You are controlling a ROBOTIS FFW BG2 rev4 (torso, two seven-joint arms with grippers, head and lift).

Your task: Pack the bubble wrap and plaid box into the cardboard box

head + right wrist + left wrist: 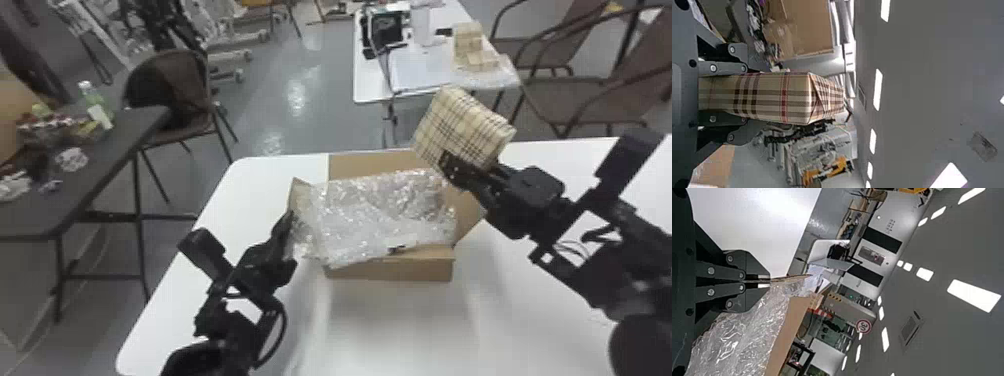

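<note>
My left claw [290, 222] is at the left side of the open cardboard box [390, 271], which sits on the white worktop [395, 330] in front of me. From the left wrist view, I have that left claw [770, 281] pressed together on the thin edge of a cardboard flap [789, 279], with the bubble wrap [385, 215] right up against its fingers.

The clear sheet lies loosely crumpled across the mouth of the carton, spilling over its left side and over the left part of the near edge. I can't tell how far down inside it reaches. The far flap [375, 164] stands up behind it, and the right flap [470, 210] slants outward.

Over on my right side, the right claw [462, 172] is pinching the plaid box [462, 125], a beige one with dark and red lines. I have it up in the air, tilted, above the far right corner of the carton and outside it. The right wrist view shows a finger of the right claw [746, 96] along each of two opposite sides, the wrapped body jutting out past the tips.

Beyond, I see a second white worktop [370, 92] carrying more plaid pieces [469, 44], and off to my left a dark table [65, 200] strewn with clutter.
</note>
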